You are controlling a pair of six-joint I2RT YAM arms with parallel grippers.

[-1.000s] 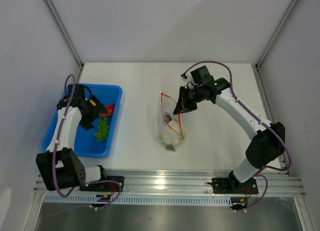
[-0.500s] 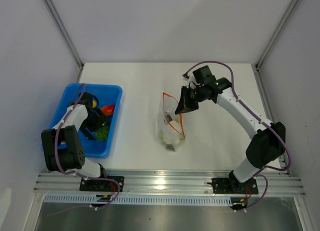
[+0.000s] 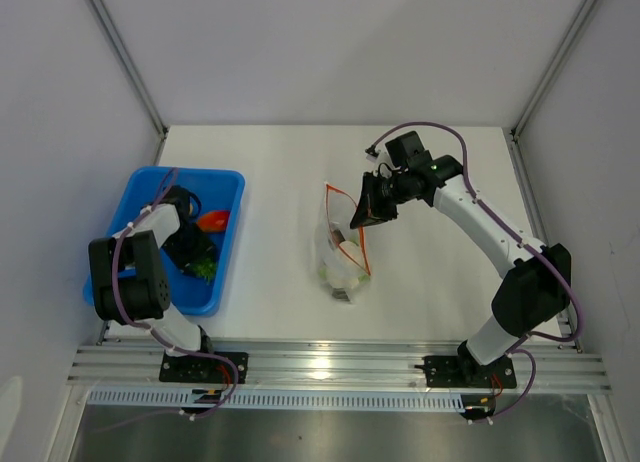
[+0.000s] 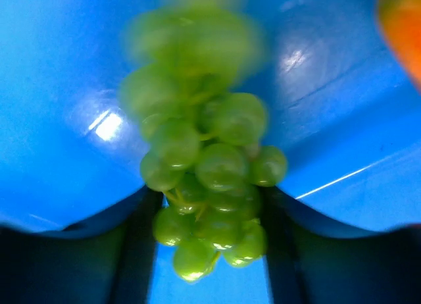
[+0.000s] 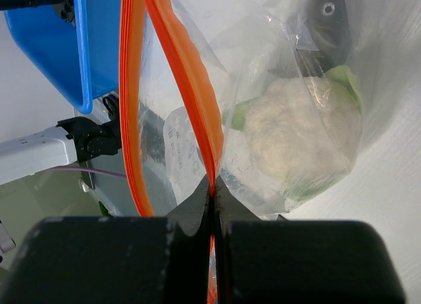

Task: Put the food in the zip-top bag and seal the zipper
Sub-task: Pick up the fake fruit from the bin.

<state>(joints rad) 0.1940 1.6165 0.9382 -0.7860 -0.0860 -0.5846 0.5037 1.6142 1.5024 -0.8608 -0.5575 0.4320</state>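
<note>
A bunch of green toy grapes (image 4: 210,166) lies in the blue tray (image 4: 52,120), and my left gripper (image 4: 212,205) is closing on its lower end, one dark finger (image 4: 138,251) at each side. From above, the left gripper (image 3: 195,254) sits low in the tray over the grapes (image 3: 206,270), beside a red-orange piece (image 3: 213,221). The clear zip-top bag (image 3: 340,257) lies mid-table. My right gripper (image 5: 214,185) is shut on its orange zipper (image 5: 187,74), holding the mouth up and apart. Inside the bag are a white-and-green cauliflower piece (image 5: 302,126) and a dark piece (image 5: 325,27).
The blue tray (image 3: 200,297) stands at the table's left side, close to the left wall. The right arm (image 3: 480,222) arcs over the table's right half. Aluminium rails (image 3: 340,362) run along the near edge.
My left gripper has dropped lower in the tray onto the grapes and its jaws have narrowed around them. The right gripper and the bag have stayed still.
</note>
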